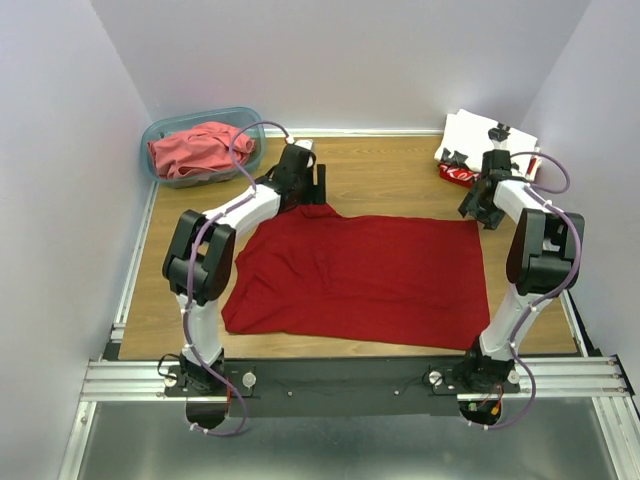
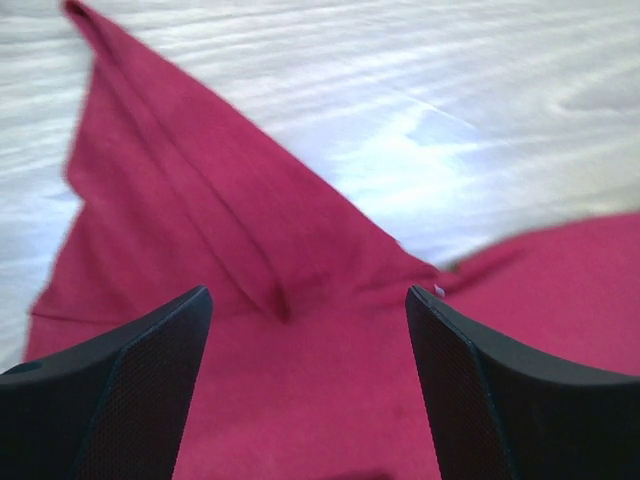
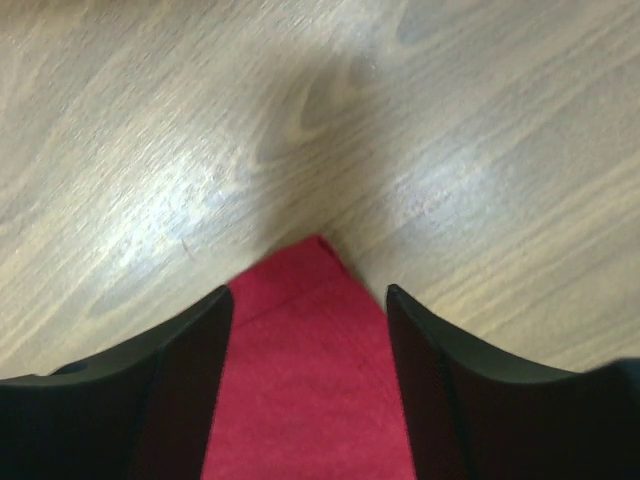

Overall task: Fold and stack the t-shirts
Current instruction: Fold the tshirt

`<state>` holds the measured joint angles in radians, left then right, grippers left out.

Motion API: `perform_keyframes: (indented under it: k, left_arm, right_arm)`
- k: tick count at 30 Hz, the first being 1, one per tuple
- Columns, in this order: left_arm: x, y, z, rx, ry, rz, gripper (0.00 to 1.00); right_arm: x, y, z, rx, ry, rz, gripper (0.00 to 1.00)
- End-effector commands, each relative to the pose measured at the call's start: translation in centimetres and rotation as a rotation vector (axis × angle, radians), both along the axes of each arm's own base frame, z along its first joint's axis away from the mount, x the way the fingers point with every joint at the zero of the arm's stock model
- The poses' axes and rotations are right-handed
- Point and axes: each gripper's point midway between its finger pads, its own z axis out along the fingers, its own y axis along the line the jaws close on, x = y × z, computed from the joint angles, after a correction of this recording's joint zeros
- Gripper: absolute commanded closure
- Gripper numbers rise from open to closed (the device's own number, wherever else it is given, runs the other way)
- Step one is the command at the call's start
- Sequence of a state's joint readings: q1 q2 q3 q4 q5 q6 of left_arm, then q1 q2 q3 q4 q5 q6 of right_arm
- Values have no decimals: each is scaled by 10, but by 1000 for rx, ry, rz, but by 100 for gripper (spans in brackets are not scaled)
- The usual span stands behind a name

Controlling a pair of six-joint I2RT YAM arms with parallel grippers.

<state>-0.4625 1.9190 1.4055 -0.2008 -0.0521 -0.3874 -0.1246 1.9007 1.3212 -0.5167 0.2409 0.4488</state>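
Observation:
A plain deep red t-shirt [image 1: 360, 280] lies spread flat across the middle of the wooden table. At its far left corner my left gripper [image 1: 306, 186] stands open, its fingers straddling a creased fold of the red cloth [image 2: 250, 220] in the left wrist view, gripper [image 2: 308, 295]. My right gripper [image 1: 482, 210] is at the far right corner, also open. That pointed corner of the shirt [image 3: 305, 380] lies between the jaws of the gripper [image 3: 309, 292]. A coral-red t-shirt [image 1: 196, 150] lies bunched in the tub. A folded white t-shirt [image 1: 482, 134] rests on a red one with white lettering [image 1: 458, 176] at the back right.
The translucent teal tub [image 1: 160, 130] stands in the back left corner. Metal rails [image 1: 130, 290] run along the table's left and near edges. Grey walls close in the back and both sides. Bare wood [image 1: 390, 180] shows between the two grippers.

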Motion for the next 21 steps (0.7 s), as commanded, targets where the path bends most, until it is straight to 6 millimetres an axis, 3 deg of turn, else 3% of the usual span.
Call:
perform_keyframes:
  k: [1,4,14,21]
  left_arm:
    - [17,30,-8,42,36,95,15]
    - [31,47,-10,62,47,140,17]
    - [71,75,-9,87,47,183,27]
    - [104,74,-3,72,11,167,27]
  right_arm:
    - [6,0,-12,25,-7,20,34]
    - [0,-1,-21,31,9,22,37]
    - [-15,-2,-47,44,57,9,53]
    - [-19,-5,-48,22,69,14,56]
